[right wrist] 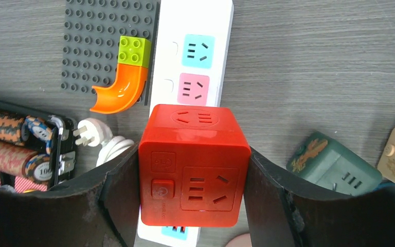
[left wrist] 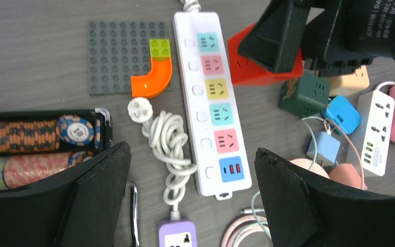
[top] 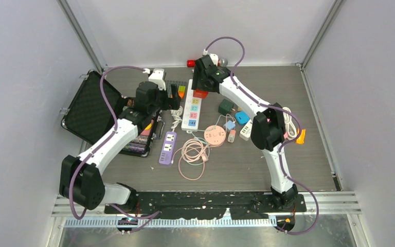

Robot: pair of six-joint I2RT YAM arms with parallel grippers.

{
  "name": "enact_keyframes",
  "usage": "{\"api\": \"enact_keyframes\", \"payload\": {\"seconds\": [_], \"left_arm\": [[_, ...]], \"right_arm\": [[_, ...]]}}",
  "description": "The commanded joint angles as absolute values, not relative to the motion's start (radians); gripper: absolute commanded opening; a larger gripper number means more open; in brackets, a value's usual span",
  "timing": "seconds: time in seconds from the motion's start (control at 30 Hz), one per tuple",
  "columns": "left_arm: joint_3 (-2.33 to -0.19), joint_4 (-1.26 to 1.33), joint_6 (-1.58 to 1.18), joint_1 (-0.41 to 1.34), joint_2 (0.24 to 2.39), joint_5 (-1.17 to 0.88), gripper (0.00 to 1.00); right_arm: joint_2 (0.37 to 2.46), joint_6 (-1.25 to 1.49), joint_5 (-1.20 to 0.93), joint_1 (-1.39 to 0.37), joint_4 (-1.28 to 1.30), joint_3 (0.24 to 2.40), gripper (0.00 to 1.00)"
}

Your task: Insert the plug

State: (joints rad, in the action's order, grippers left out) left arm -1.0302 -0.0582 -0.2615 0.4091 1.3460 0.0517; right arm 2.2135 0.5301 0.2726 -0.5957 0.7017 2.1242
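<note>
Right claw [right wrist: 193,159]: my two black fingers, close to the lens, are clamped on the sides of a red cube [right wrist: 195,139].
Red cube: a socket adapter, held upright, with sockets on its top and near faces. It sits over the white strip [left wrist: 211,103], hiding the sockets past the pink one. I cannot tell whether it touches the strip.
Strip: long, flat on the table [left wrist: 31,51], with a row of coloured sockets and a blue USB block at one end.
Left claw [left wrist: 192,153]: spread wide, holding nothing, left of the strip.
White plug [left wrist: 138,110]: on the table just left of the strip, cord coiled.
Baseplate [left wrist: 113,56]: grey, left of the strip, carrying an orange curved piece [left wrist: 154,80].
Green cube [left wrist: 303,92]: right of the strip.
</note>
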Motion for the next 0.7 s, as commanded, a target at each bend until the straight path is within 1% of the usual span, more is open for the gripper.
{"api": "enact_keyframes", "payload": {"seconds": [0.0,0.17,0.23,0.47,0.57,0.67], "left_arm": [[-1.053,-0.147,-0.341,0.402,1.349,0.01,0.89],[-1.153,-0.176,-0.42,0.404,1.497,-0.138,0.86],[-1.217,-0.192,-0.43,0.42,1.573,-0.156,0.85],[-1.474,-0.318,-0.443,0.474,1.842,-0.021,0.85],[-1.615,-0.418,-0.435,0.478,1.961,-0.009,0.85],[-1.712,-0.487,-0.415,0.483,2.047,0.015,0.85]], "right_arm": [[2.24,0.539,0.325,-0.598,0.6,2.191,0.06],[2.227,0.521,0.351,-0.593,0.624,2.202,0.06],[2.19,0.525,0.366,-0.581,0.642,2.182,0.05],[2.063,0.565,0.273,-0.481,0.666,2.066,0.05],[2.03,0.562,0.27,-0.454,0.677,2.03,0.05],[2.012,0.568,0.273,-0.434,0.709,2.012,0.05]]}}
